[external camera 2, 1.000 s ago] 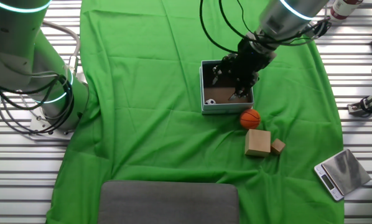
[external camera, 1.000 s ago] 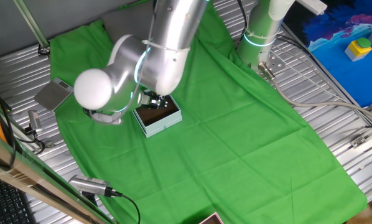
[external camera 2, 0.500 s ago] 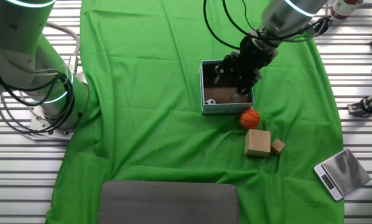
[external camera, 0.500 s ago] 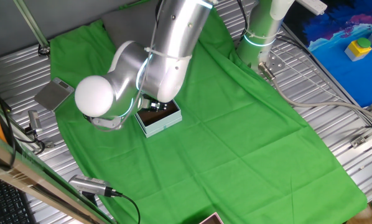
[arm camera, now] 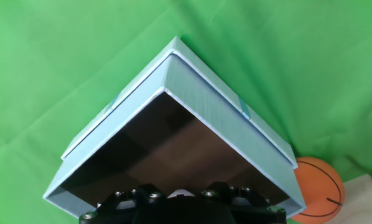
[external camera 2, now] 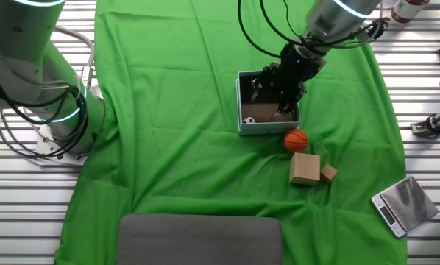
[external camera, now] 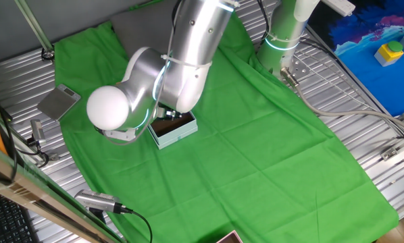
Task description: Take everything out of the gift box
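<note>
Hand (external camera 2: 277,92) barely shifts from a second ago, hovering over the gift box (external camera 2: 268,126); it is partly open. Soccer ball (external camera 2: 248,120) stays inside, while basketball (external camera 2: 296,140) and wooden block (external camera 2: 304,168) lie outside: one item left.

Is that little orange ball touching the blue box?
It looks so. In the other fixed view, no green cloth shows between the orange basketball and the gift box.

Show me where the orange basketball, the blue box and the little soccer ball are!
orange basketball (external camera 2: 296,140): the other fixed view, middle of the ball, on the cloth.
gift box (external camera 2: 268,128): the other fixed view, its near outer wall.
soccer ball (external camera 2: 249,121): the other fixed view, its top, inside the box corner.
</note>
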{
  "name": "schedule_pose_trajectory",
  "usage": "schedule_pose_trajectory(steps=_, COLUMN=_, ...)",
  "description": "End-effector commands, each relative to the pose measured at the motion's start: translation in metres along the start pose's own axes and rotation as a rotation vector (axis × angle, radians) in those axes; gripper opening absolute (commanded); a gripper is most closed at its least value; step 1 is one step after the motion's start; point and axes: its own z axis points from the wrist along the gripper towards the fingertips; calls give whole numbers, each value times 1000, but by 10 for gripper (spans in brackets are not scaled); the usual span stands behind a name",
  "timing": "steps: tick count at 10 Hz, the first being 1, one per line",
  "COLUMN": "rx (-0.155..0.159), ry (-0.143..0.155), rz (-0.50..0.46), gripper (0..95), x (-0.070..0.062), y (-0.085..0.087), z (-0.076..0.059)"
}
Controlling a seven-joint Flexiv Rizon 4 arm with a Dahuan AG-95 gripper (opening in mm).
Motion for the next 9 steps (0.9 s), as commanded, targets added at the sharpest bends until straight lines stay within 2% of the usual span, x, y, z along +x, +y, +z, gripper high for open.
schedule_pose_trajectory(steps=1, rx=9, ry=14, rz=-8, gripper=570, x=1, y=0, z=3)
schedule_pose_trajectory(steps=3, rx=21, ry=29, rz=-10, gripper=570, x=4, y=0, z=8)
schedule_pose_trajectory(steps=6, rx=21, ry=29, rz=-25, gripper=570, x=8, y=1, z=16)
schedule_pose_trajectory(steps=9, rx=22, ry=32, rz=-40, gripper=570, x=9, y=1, z=17)
